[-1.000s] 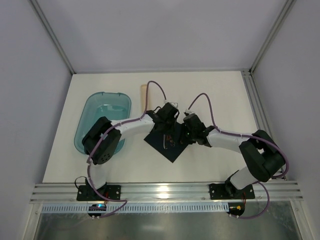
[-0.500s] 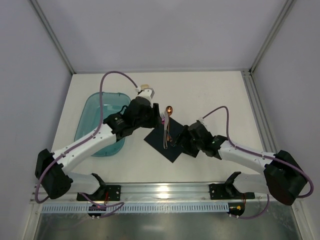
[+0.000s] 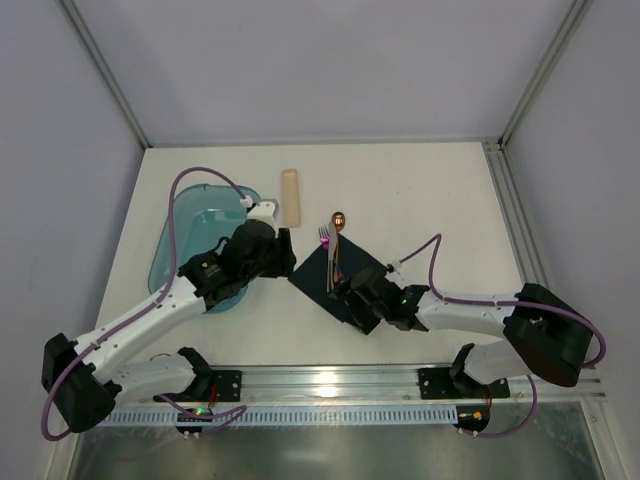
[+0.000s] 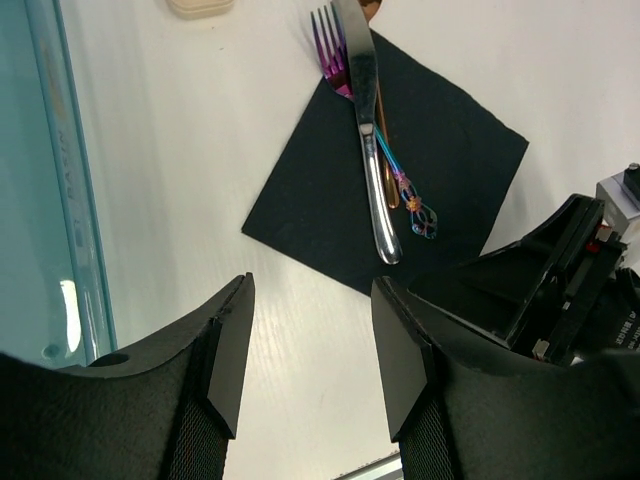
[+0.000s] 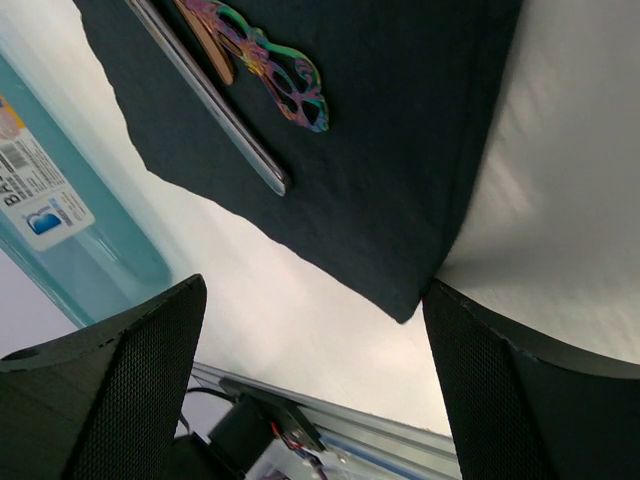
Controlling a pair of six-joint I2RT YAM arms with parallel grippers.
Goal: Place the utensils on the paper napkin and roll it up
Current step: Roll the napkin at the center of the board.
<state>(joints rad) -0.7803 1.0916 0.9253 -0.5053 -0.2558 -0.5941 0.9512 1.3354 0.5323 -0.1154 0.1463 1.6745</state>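
Observation:
The dark navy paper napkin (image 3: 318,277) lies flat as a diamond mid-table. On it rest the utensils: a silver knife (image 4: 365,120), a fork with iridescent tines (image 4: 328,40) and ornate handle (image 5: 270,70), and a copper spoon whose bowl (image 3: 339,219) sticks out past the far edge. My left gripper (image 3: 284,262) (image 4: 310,370) hovers just left of the napkin, open and empty. At the napkin's near corner (image 5: 405,305) my right gripper (image 3: 350,300) (image 5: 315,300) stands wide open, the corner lying between its fingers close to the right one.
A translucent teal tub (image 3: 190,230) (image 5: 60,220) stands left of the napkin, behind the left arm. A pale beige stick (image 3: 290,195) lies beyond it towards the back. The aluminium rail (image 3: 330,382) runs along the near table edge.
Both grippers were shut over the napkin; both have opened and drawn back. The left moved off to the napkin's left, the right to its near corner. The utensils now lie uncovered.

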